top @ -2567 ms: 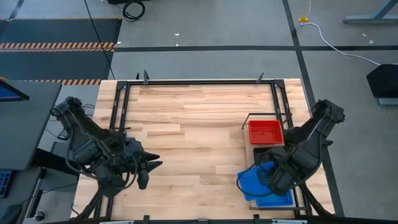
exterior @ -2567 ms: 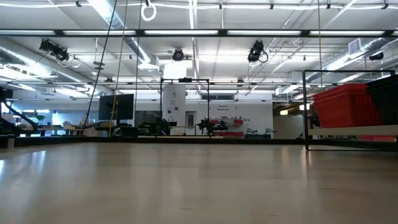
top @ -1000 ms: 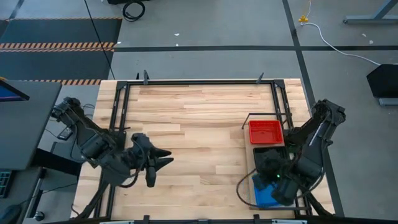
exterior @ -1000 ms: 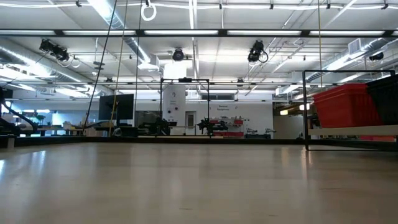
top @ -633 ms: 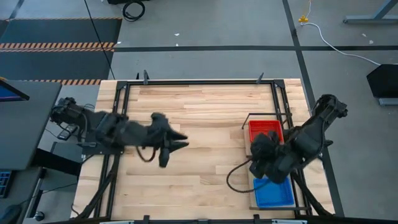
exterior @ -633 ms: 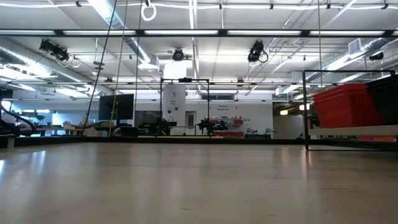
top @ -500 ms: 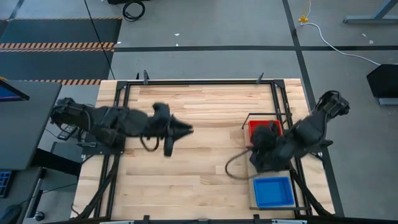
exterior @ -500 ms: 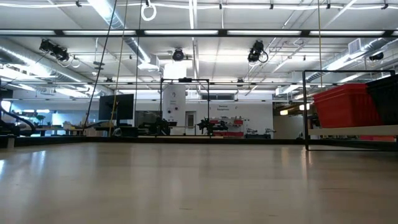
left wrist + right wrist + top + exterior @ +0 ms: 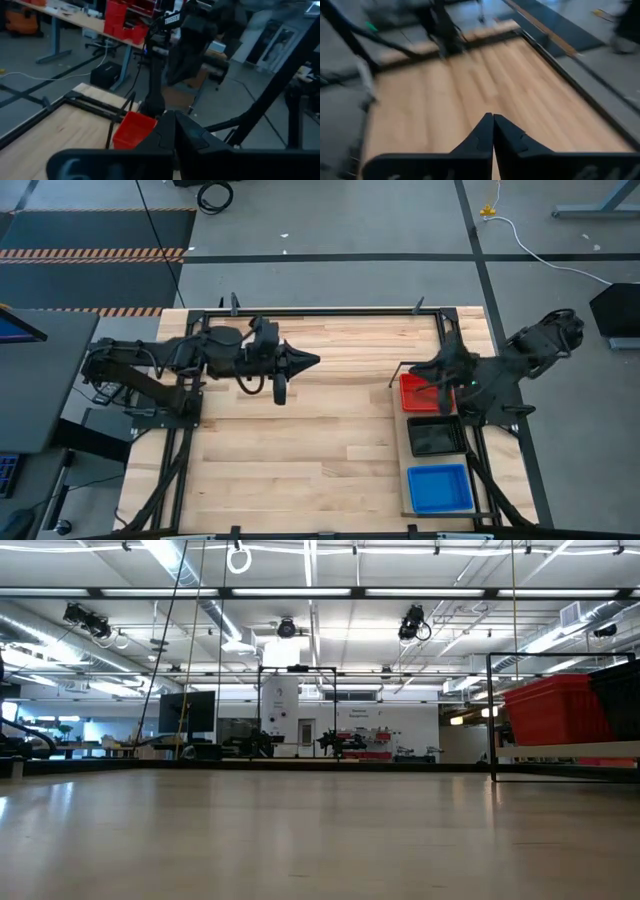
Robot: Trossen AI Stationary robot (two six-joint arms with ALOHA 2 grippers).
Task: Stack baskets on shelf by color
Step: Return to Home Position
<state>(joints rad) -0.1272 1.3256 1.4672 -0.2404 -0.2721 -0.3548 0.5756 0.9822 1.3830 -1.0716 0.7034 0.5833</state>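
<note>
Three baskets sit in a row on the pale shelf [image 9: 408, 442] at the table's right side: a red basket [image 9: 427, 394] at the far end, a black basket [image 9: 438, 436] in the middle, a blue basket [image 9: 440, 487] at the near end. The low view shows the red basket [image 9: 555, 710] and the black basket [image 9: 618, 698] on the shelf board [image 9: 570, 749]. My left gripper [image 9: 312, 361] hovers shut above the table's far middle, pointing right. My right gripper [image 9: 418, 370] hangs shut above the red basket's far edge, pointing left. Both hold nothing.
A black tube frame [image 9: 320, 313] runs along the table's far and side edges. The shelf's thin wire frame [image 9: 396, 375] stands up beside the red basket. Bare planked tabletop [image 9: 320, 440] lies between the two arms.
My left gripper has swung from the near left toward the far edge and the table's middle, and has shut. My right gripper has drawn back from over the blue basket toward the far edge, ending above the red basket. The blue basket, askew before, now sits square on the shelf's near end.
</note>
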